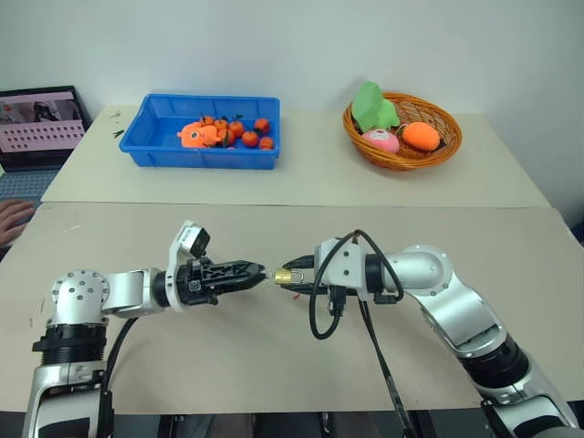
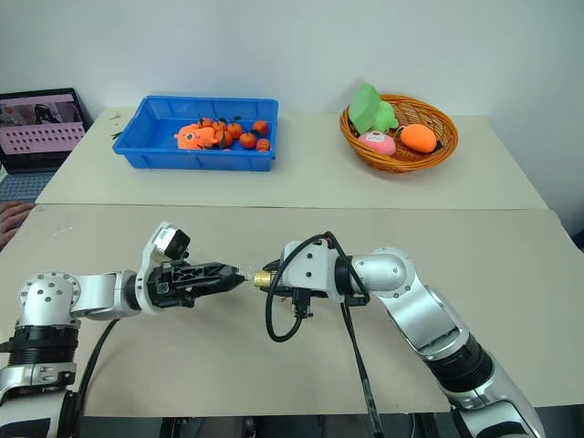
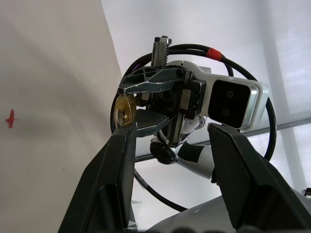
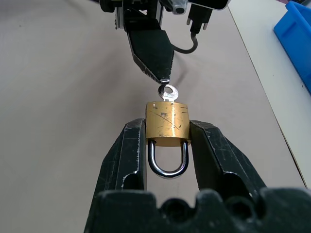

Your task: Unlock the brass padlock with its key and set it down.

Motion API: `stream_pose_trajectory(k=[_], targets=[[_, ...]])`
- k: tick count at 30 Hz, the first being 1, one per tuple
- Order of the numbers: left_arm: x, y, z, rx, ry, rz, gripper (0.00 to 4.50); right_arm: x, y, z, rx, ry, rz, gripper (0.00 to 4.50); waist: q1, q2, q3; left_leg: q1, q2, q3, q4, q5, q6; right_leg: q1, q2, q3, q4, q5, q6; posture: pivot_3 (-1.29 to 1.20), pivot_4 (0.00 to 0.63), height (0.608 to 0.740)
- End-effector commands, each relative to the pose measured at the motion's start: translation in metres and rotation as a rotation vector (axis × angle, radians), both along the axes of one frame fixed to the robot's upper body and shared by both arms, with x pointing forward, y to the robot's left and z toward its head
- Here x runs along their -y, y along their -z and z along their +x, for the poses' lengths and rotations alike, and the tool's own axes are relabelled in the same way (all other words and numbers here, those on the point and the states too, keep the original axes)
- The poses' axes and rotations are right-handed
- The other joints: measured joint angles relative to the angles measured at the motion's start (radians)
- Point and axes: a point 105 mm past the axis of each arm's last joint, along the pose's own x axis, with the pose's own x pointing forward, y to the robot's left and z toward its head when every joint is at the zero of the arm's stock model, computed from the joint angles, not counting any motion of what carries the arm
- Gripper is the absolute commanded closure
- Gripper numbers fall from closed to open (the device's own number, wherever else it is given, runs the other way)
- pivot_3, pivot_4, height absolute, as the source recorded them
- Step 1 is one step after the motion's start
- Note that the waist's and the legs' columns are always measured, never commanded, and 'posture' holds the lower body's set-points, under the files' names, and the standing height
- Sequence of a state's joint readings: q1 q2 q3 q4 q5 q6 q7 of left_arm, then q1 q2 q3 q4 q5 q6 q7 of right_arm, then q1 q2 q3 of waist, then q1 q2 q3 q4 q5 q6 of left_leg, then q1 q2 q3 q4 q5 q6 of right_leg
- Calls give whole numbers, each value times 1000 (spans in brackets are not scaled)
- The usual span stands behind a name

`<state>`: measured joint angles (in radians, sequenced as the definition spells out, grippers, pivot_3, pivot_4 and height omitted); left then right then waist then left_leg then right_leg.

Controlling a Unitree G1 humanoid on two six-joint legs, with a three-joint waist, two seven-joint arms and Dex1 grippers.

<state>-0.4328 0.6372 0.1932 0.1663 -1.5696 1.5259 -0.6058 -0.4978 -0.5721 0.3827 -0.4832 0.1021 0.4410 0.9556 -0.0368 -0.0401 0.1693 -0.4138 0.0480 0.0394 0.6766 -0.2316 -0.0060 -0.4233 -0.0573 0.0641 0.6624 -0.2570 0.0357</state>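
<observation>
Two robot arms meet above the middle of a beige table [image 1: 274, 365], pointing toward each other. The right gripper [image 4: 167, 133] pinches the brass padlock [image 4: 168, 125] by its sides between two black fingers, holding it in the air above the tabletop; the silver shackle points back toward the wrist, and the lower curve of it sits in shadow between the fingers. A small silver key [image 4: 168, 92] stands in the far end of the padlock, its blade buried in the lock body so that just the round head shows. The left gripper [image 4: 164, 77] reaches the key head with the tip of its dark fingers; in the right wrist view those fingers look drawn together at the key, while the left wrist view shows them standing apart, so a firm pinch on the key cannot be confirmed. From the head views the padlock is a small gold speck between the two grippers, and the key is too small to make out.

At the table's far side sit a blue bin [image 1: 205, 155] of small orange fruit and a wicker basket [image 1: 401, 160] with soft toys. A laptop [image 1: 36, 123] is cut off at the left edge, with a person's hand [image 1: 11, 219] partly visible beside it. A plain white wall stands behind
</observation>
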Motion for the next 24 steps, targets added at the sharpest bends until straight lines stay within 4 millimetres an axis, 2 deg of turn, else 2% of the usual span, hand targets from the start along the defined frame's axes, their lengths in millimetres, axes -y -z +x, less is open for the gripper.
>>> stream_pose_trajectory(k=[1,5,6,9,24], targets=[[2,-7,0,19,28,-21,2050,-4,-11,-6,50,-29,21,3575,0,0,0,0,0,0,0,0,0,0,0,0,0,0,0,0,150,740],[1,-9,3,17,28,-25,3046,-5,-11,-7,50,-30,21,3575,0,0,0,0,0,0,0,0,0,0,0,0,0,0,0,0,150,740],[1,-9,4,16,28,-26,3520,-5,-11,-7,50,-30,22,3575,0,0,0,0,0,0,0,0,0,0,0,0,0,0,0,0,150,740],[1,-10,5,18,30,-32,4489,-6,-10,-9,49,-33,22,3575,0,0,0,0,0,0,0,0,0,0,0,0,0,0,0,0,150,740],[5,-7,1,7,68,-19,4489,-5,-10,-9,49,-30,21,3575,0,0,0,-1,0,0,0,0,0,0,0,0,-1,0,0,0,150,740]])
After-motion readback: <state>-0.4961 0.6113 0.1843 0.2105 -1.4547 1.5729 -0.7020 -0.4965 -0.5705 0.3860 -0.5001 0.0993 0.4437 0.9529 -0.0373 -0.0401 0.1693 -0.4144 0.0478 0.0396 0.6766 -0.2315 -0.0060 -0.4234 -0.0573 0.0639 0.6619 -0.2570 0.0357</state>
